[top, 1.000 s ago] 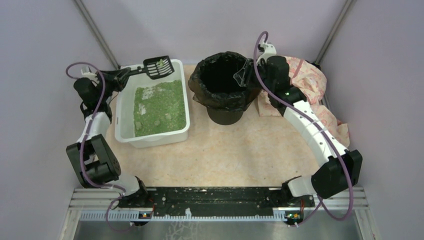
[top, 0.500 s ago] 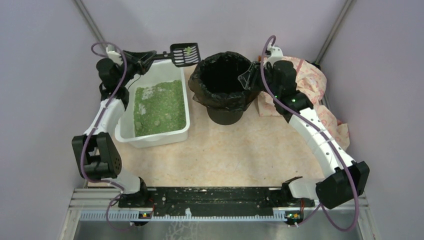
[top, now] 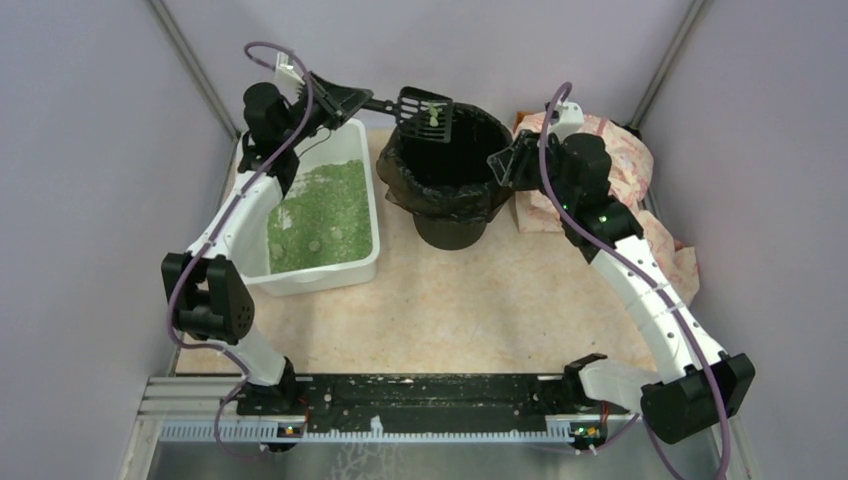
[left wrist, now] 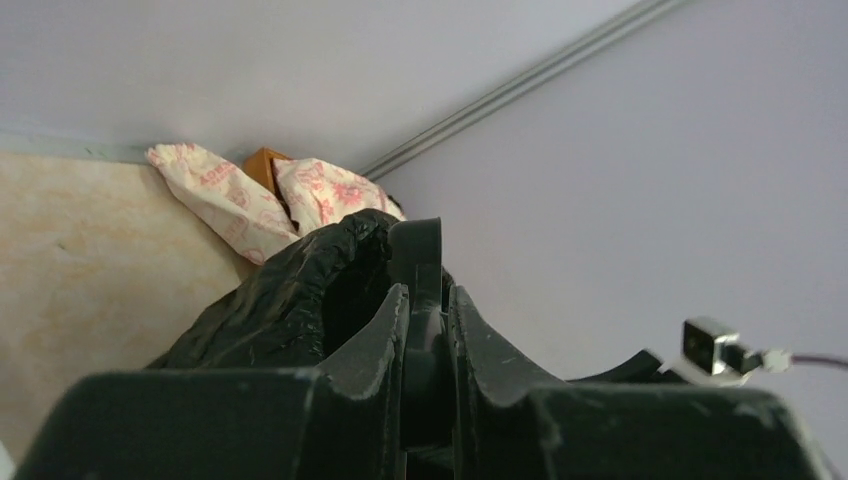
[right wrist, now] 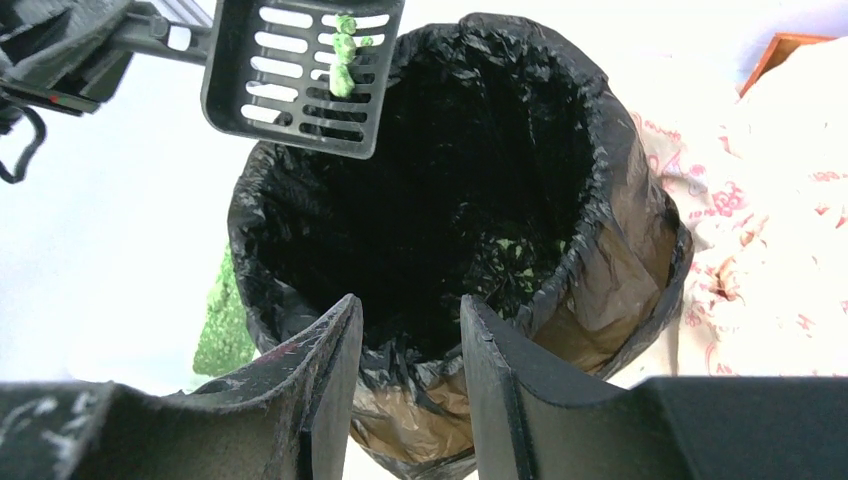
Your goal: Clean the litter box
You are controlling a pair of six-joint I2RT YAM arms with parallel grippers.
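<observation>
The white litter box (top: 362,268) with green litter stands at the back left; a strip of its litter shows in the right wrist view (right wrist: 215,330). My left gripper (top: 350,100) is shut on the handle of a black slotted scoop (top: 424,112). The handle sits between its fingers in the left wrist view (left wrist: 423,300). The scoop (right wrist: 290,75) carries a few green clumps (right wrist: 343,45) over the far left rim of the black-bagged bin (top: 450,175). My right gripper (top: 503,163) is open at the bin's right rim, its jaws apart before the bag (right wrist: 405,320).
A pink-patterned cloth (top: 625,175) lies heaped at the back right beside the bin, also in the left wrist view (left wrist: 235,205). An orange-brown object (right wrist: 785,50) shows behind it. Grey walls close in on the sides and back. Green litter lies inside the bin (right wrist: 515,260).
My left arm has swung the scoop right, from above the litter box's far edge to above the bin's rim. My right gripper has shifted slightly right and down along the bin's rim.
</observation>
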